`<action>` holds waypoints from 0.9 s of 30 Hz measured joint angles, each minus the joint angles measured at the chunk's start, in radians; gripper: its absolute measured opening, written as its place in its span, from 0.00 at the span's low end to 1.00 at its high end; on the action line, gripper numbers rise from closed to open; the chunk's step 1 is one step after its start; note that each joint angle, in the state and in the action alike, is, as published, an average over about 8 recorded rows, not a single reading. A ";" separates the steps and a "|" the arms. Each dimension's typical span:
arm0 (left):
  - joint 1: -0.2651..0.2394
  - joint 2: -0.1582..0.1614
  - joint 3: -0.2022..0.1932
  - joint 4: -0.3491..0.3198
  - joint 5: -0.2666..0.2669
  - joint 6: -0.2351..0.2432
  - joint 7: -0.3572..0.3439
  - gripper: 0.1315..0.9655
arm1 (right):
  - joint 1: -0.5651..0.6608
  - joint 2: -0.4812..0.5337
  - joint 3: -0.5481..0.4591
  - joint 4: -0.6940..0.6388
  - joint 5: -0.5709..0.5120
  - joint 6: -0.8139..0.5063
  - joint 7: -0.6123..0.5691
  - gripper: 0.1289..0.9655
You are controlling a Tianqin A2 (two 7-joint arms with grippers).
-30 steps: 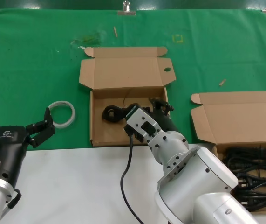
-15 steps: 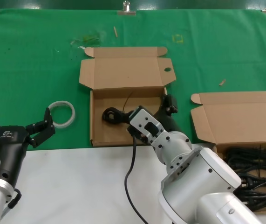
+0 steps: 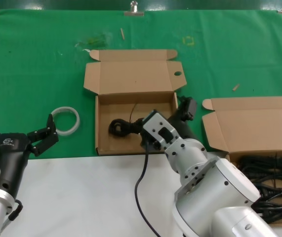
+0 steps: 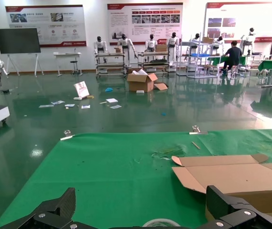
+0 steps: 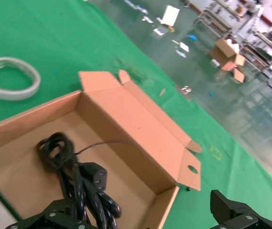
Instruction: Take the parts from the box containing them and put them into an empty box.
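Note:
One coiled black power cord (image 3: 121, 126) lies in the middle cardboard box (image 3: 99, 123), whose lid flap has a round hole (image 3: 178, 74). The cord (image 5: 78, 176) and that box (image 5: 140, 124) also show in the right wrist view. My right gripper (image 3: 173, 116) is open and empty over this box's right wall, with one finger above the cord and the other (image 3: 186, 107) outside over the green cloth. The second cardboard box (image 3: 254, 123) at the right holds several black cords (image 3: 269, 177). My left gripper (image 3: 21, 123) is open and empty, parked at the lower left.
A white ring of tape (image 3: 65, 120) lies on the green cloth (image 3: 32, 64) left of the middle box, close to my left gripper; it also shows in the right wrist view (image 5: 7, 78). A white table edge (image 3: 81, 197) runs along the front.
My right gripper has moved to the right, away from the cord bundle, to above the box's right wall. The cord stays in the box. The left arm has not moved.

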 joint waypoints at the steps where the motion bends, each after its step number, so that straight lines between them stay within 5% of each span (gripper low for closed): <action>1: 0.000 0.000 0.000 0.000 0.000 0.000 0.000 1.00 | -0.005 0.000 0.006 0.002 -0.010 -0.007 0.016 0.88; 7: 0.000 0.000 0.000 0.000 0.000 0.000 0.000 1.00 | -0.036 0.000 0.048 0.017 -0.076 -0.057 0.127 0.97; 27: 0.000 0.000 0.000 0.000 0.000 0.000 0.000 1.00 | -0.157 0.000 0.205 0.072 -0.329 -0.245 0.548 1.00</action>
